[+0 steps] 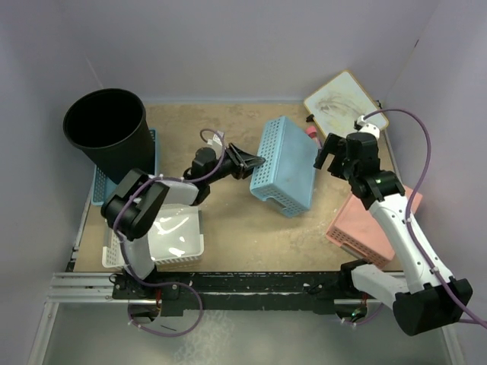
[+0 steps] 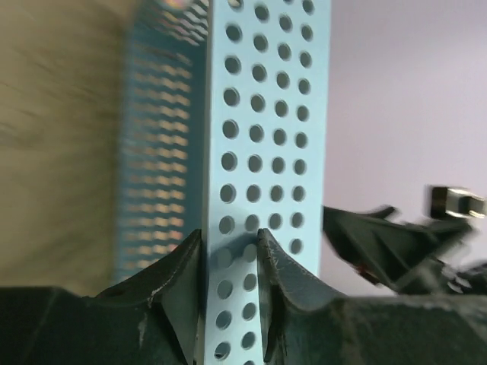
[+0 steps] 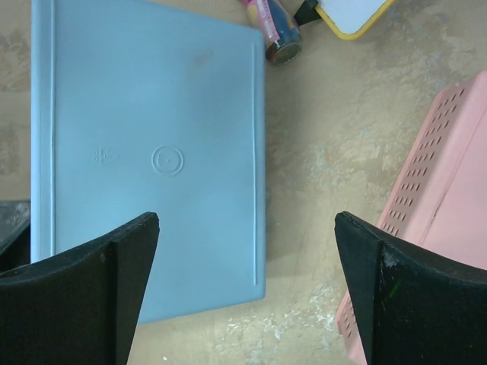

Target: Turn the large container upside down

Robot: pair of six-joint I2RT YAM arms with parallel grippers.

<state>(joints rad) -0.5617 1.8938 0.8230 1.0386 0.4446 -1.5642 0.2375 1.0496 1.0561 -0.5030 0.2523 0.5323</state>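
A tall round black bin stands upright with its mouth up at the far left corner; neither gripper touches it. My left gripper (image 1: pixel 255 162) is far to its right, shut on the perforated wall of the large container, a light blue basket (image 1: pixel 288 163). In the left wrist view the gripper (image 2: pixel 230 243) pinches that wall (image 2: pixel 266 114). My right gripper (image 1: pixel 329 156) is open and empty, hovering over the basket's right edge. In the right wrist view the gripper (image 3: pixel 247 251) straddles the edge of the basket's smooth base (image 3: pixel 152 152).
A pink basket (image 1: pixel 373 224) lies at the right, also in the right wrist view (image 3: pixel 449 190). A white basket (image 1: pixel 171 236) sits near the left arm. Another blue basket (image 1: pixel 99 182) lies by the bin. A yellow-rimmed whiteboard (image 1: pixel 342 103) and a small tube (image 3: pixel 275 30) lie far right.
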